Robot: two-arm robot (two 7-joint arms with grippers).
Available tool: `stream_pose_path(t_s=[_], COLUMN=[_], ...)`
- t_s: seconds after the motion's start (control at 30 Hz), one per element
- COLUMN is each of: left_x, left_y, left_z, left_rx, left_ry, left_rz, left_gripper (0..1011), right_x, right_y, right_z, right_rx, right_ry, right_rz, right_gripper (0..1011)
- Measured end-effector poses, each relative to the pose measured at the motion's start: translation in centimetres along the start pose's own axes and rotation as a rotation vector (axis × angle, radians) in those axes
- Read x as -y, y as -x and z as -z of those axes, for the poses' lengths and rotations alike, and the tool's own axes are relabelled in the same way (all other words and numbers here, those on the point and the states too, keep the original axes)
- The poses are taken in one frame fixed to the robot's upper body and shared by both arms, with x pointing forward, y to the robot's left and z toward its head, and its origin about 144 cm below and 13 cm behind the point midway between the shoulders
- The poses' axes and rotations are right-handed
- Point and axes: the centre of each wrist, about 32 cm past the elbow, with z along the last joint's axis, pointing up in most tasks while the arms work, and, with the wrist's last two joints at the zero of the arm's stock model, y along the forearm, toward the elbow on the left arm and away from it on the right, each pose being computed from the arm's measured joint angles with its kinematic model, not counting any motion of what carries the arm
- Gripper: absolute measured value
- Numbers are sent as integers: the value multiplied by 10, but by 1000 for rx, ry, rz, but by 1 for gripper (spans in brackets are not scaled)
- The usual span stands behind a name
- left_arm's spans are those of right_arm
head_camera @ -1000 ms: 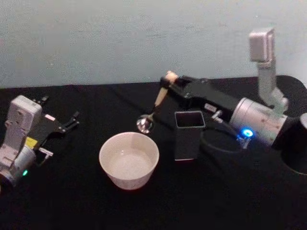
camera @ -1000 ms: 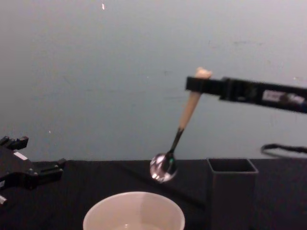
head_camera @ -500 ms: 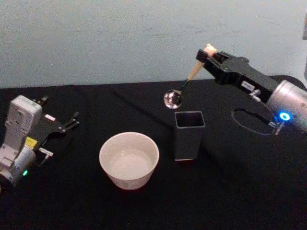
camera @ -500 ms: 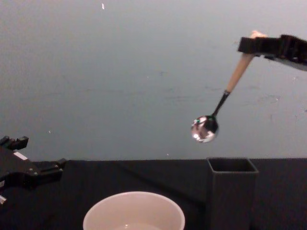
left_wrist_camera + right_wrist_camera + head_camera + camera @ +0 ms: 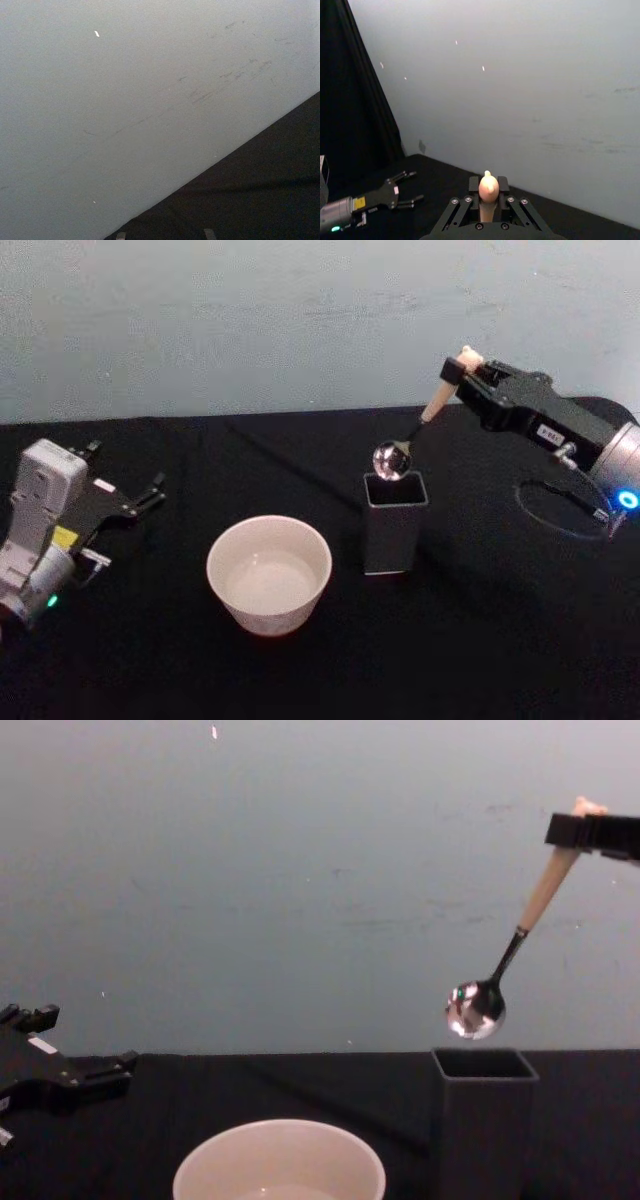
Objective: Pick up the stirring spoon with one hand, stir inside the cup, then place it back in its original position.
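Above the holder (image 5: 392,530), the right claw (image 5: 455,368) clamps the spoon (image 5: 436,398) by its handle; return step, likely: lower it straight in. Left claw (image 5: 150,490) stays parted above the bench (image 5: 480,640).

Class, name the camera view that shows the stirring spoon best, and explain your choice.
The chest view: the spoon appears side-on, with bowl, neck and handle all clear, hanging tilted above the holder. The head view shows it smaller, from above, bowl by the holder's opening. The right wrist view shows its bear-head top in the right gripper.
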Motion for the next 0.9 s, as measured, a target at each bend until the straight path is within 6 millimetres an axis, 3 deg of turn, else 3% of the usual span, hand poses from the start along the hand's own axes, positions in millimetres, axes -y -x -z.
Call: stream_pose_path(t_s=[0.9], left_x=[0], left_y=[0], left_z=[0], left_rx=[0], left_ry=[0], left_rz=[0], left_gripper=[1001], right_x=[-12], right_y=[-4], right_z=[38], right_rx=[12], right_ry=[125], right_rz=[33], right_gripper=[215])
